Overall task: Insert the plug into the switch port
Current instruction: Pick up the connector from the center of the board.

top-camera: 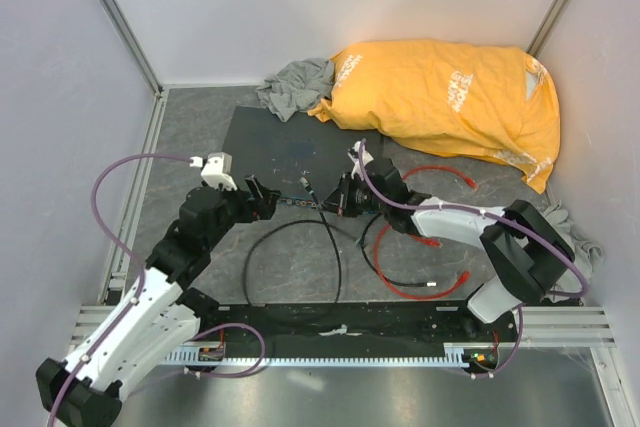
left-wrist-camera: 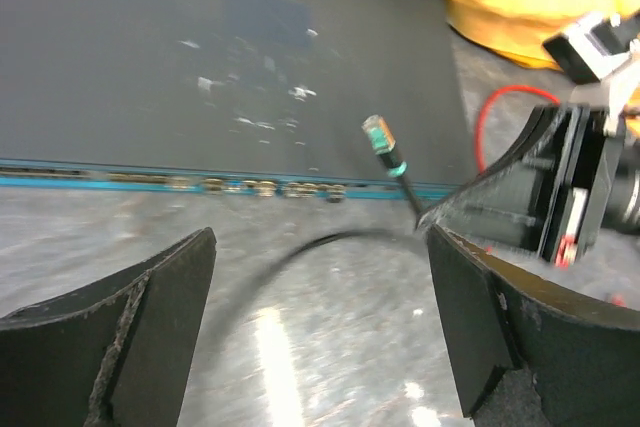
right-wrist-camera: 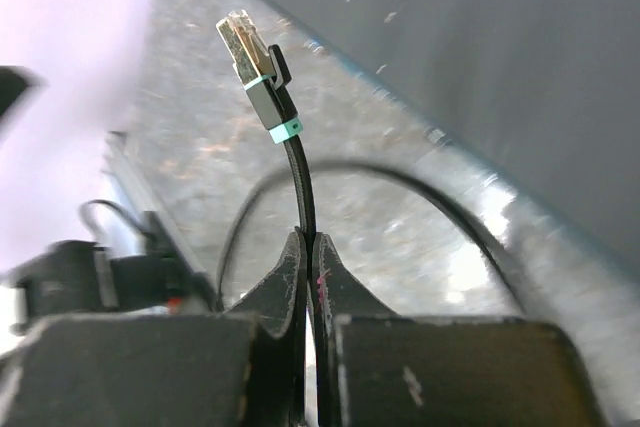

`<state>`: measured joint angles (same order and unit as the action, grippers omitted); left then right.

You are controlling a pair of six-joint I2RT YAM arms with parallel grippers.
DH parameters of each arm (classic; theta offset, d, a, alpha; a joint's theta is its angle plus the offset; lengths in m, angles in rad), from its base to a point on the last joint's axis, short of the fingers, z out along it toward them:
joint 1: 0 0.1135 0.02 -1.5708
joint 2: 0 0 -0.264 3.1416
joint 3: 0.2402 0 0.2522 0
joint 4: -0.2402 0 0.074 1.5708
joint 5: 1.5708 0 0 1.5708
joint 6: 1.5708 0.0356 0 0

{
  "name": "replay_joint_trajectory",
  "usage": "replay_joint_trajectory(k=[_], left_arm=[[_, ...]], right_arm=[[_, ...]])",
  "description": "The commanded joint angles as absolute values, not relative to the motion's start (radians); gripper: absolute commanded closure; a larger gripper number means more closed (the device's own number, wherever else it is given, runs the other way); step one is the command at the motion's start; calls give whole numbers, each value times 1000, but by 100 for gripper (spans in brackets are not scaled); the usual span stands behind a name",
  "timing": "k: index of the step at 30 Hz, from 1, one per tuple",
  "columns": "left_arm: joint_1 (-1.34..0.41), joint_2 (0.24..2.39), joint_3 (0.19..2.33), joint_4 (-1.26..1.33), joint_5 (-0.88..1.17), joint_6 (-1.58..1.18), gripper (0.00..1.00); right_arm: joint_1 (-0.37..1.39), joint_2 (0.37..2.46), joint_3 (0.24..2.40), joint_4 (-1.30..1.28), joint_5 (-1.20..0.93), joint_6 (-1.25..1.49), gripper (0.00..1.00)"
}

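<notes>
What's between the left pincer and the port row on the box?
Left wrist view: bare grey table, crossed by one arc of black cable. Nothing else between the left pincer and the port row.

We find the flat dark grey box point(top-camera: 280, 142) on the grey tabletop point(top-camera: 195, 117), the crumpled orange bag point(top-camera: 450, 97) behind it, rightward.

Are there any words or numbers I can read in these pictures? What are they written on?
No text here reads clearly.
Orange bag: white printing in several spots, too small and blurred to read.
Dark grey box: pale scuffs only, no letters that I can make out.
</notes>
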<state>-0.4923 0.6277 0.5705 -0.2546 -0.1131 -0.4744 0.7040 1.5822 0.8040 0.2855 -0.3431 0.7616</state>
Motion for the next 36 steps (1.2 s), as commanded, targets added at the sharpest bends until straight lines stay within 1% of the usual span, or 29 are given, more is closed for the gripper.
replay_joint_trajectory(k=[1, 2, 6, 12, 13, 14, 17, 18, 22, 23, 24, 26, 27, 29, 30, 31, 35, 36], left_arm=[[-508, 719, 531, -8, -29, -629, 9], [-517, 739, 519, 65, -35, -641, 10], [-574, 827, 512, 179, -101, -667, 13], [-675, 965, 548, 256, -182, -640, 17], [-695, 977, 548, 284, -192, -638, 22], [-704, 992, 548, 296, -201, -635, 24], [-735, 1040, 549, 334, -251, -640, 28], [-739, 1049, 548, 353, -262, -643, 32], [-775, 1097, 549, 416, -317, -646, 44], [-778, 1103, 551, 434, -325, -649, 45], [-785, 1109, 549, 445, -337, -649, 49], [-792, 1129, 549, 472, -347, -650, 51], [-796, 1135, 552, 477, -359, -652, 54], [-801, 1150, 558, 482, -370, -653, 58], [-805, 1155, 560, 488, -382, -653, 64], [-807, 1157, 560, 492, -388, -653, 66], [-807, 1157, 554, 503, -414, -650, 82], [-807, 1157, 554, 503, -420, -647, 95]], right_arm=[[733, 1491, 723, 547, -302, 1012, 100], [738, 1485, 712, 560, -299, 1028, 100], [744, 1453, 661, 610, -292, 1087, 100], [750, 1425, 629, 640, -278, 1112, 100], [750, 1425, 624, 650, -278, 1123, 100], [752, 1422, 620, 661, -276, 1127, 100], [752, 1417, 604, 683, -272, 1141, 100], [752, 1414, 601, 686, -272, 1143, 100], [753, 1410, 594, 695, -265, 1149, 100], [755, 1410, 591, 699, -265, 1154, 100], [755, 1407, 588, 701, -264, 1154, 100], [756, 1405, 584, 703, -259, 1154, 100], [756, 1404, 584, 704, -259, 1152, 100], [758, 1405, 583, 704, -255, 1149, 100], [762, 1410, 581, 703, -253, 1149, 100], [762, 1413, 580, 709, -252, 1150, 100], [770, 1425, 568, 724, -244, 1154, 100], [772, 1428, 565, 727, -242, 1152, 100]])
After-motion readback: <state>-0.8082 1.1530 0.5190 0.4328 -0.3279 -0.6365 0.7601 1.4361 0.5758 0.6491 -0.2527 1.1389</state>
